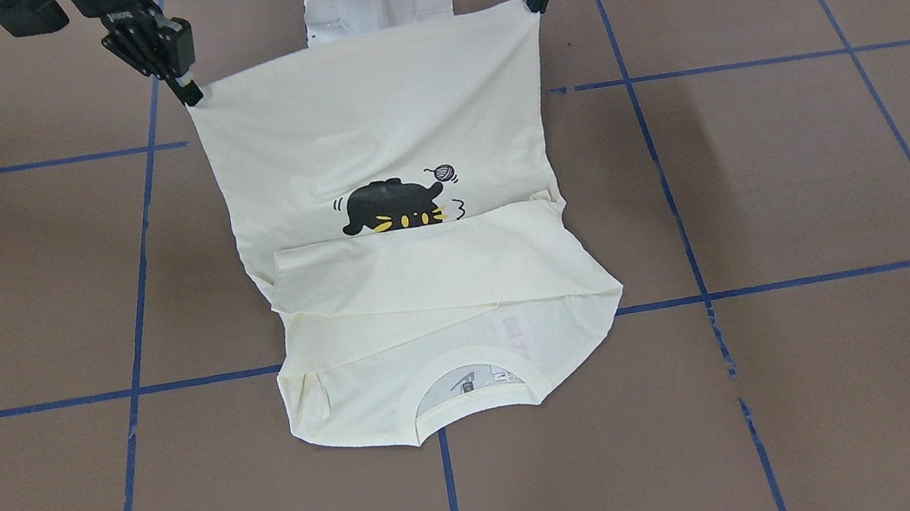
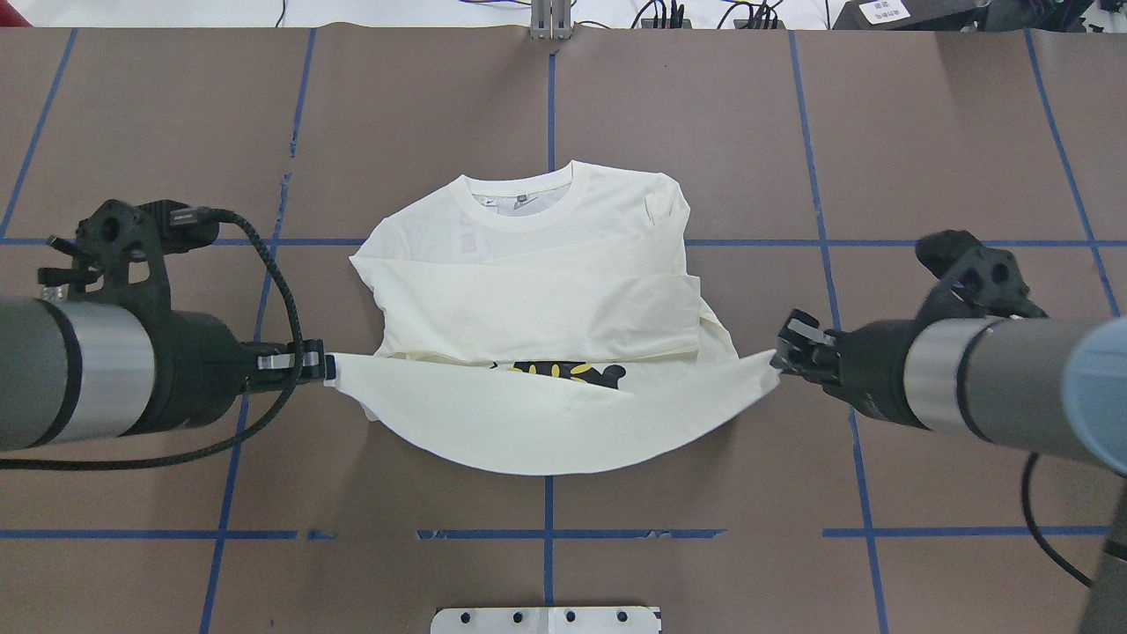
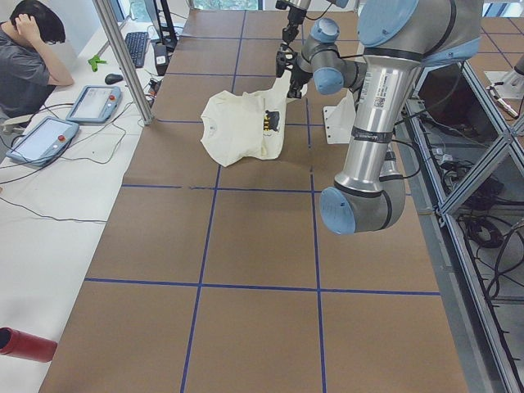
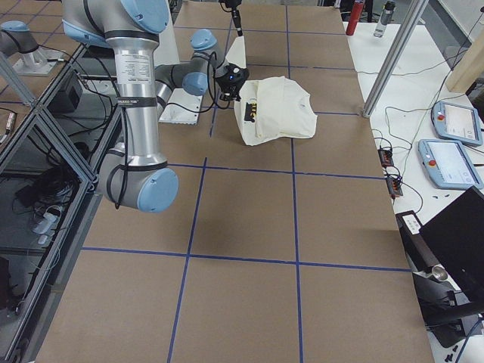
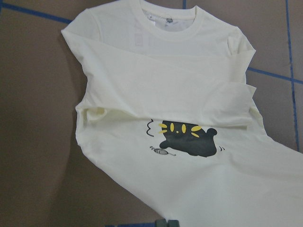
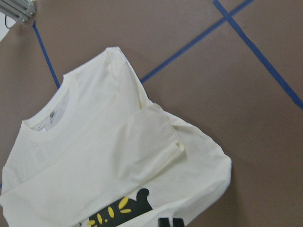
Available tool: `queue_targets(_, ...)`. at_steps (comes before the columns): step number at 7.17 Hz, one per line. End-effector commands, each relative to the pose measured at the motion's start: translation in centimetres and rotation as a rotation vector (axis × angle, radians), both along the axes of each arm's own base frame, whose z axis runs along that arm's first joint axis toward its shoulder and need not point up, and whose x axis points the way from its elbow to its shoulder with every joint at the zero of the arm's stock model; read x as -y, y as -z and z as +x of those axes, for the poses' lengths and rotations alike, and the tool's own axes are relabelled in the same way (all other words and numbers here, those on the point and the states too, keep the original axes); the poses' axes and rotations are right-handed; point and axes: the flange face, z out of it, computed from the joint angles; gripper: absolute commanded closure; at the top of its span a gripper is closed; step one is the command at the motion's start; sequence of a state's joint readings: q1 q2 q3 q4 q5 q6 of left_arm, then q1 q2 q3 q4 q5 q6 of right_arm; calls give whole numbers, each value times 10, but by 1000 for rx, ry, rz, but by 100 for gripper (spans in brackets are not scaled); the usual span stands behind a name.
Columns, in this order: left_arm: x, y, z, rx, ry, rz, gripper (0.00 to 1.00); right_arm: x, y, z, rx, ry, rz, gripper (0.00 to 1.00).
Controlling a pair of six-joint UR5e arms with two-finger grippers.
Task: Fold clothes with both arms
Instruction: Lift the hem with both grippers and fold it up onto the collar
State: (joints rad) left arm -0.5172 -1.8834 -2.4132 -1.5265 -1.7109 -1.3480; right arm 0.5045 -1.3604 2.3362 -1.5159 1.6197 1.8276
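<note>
The cream-white shirt [image 2: 528, 291] lies front-up in the middle of the table, collar [image 2: 528, 198] away from the robot, with its sleeves folded across the chest. The black cat print [image 1: 395, 202] shows partly below the sleeves. The hem is lifted off the table and stretched between both arms. My left gripper [image 2: 327, 367] is shut on one hem corner, on the right in the front-facing view [image 1: 536, 5]. My right gripper [image 2: 779, 365] is shut on the other corner [image 1: 192, 96]. The wrist views look down on the shirt [image 5: 180, 94] [image 6: 104, 156].
The white pedestal base [image 2: 546, 619] stands at the table's near edge, just behind the raised hem. Blue tape lines grid the brown table. A person [image 3: 29, 57] sits at a side desk with teach pendants [image 3: 90, 102]. Bottles [image 4: 355, 15] stand at the far end.
</note>
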Motion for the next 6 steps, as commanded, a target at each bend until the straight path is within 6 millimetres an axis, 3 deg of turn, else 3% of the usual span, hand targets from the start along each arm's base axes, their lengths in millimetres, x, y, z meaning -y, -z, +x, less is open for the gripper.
queue_targets(1, 66, -22, 26, 105, 56, 15, 100, 109, 12, -29, -123, -72, 20, 100)
queue_targets(2, 92, -40, 42, 133, 72, 16, 100, 143, -3, -29, -186, -78, 26, 100)
queue_targets(3, 117, -65, 61, 144, 87, 13, 100, 177, -5, -36, -207, -98, 20, 100)
queue_targets(4, 146, -91, 70, 146, 117, 10, 100, 211, -4, -52, -203, -116, 19, 100)
queue_targets(6, 194, -112, 87, 213, 141, 16, 100, 255, -24, -87, -211, -123, 22, 100)
